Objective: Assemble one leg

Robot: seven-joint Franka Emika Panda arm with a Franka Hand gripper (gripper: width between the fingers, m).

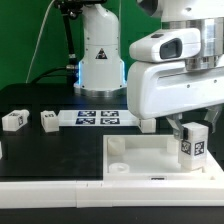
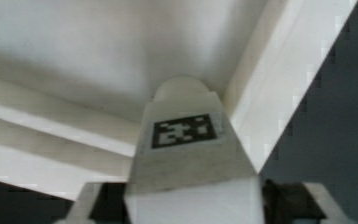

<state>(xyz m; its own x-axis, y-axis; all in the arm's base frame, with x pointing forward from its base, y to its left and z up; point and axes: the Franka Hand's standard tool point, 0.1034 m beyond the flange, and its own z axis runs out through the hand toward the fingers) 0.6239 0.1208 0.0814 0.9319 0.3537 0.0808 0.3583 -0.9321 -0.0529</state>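
My gripper point(image 1: 192, 140) is shut on a leg point(image 1: 193, 148), a small white peg with a black-and-white tag, and holds it upright in the front right corner of the large white square rimmed piece point(image 1: 150, 152). In the wrist view the leg point(image 2: 186, 140) fills the middle, clamped between the two dark fingers point(image 2: 105, 200), with the white rimmed piece point(image 2: 87, 90) close beneath it. Two more legs point(image 1: 13, 121) point(image 1: 48, 120) lie on the black table at the exterior view's left.
The marker board point(image 1: 97, 118) lies flat at the back middle, in front of the robot base point(image 1: 98, 60). Another white peg point(image 1: 147, 125) sits just behind the rimmed piece. The table's front edge runs along the bottom of the exterior view.
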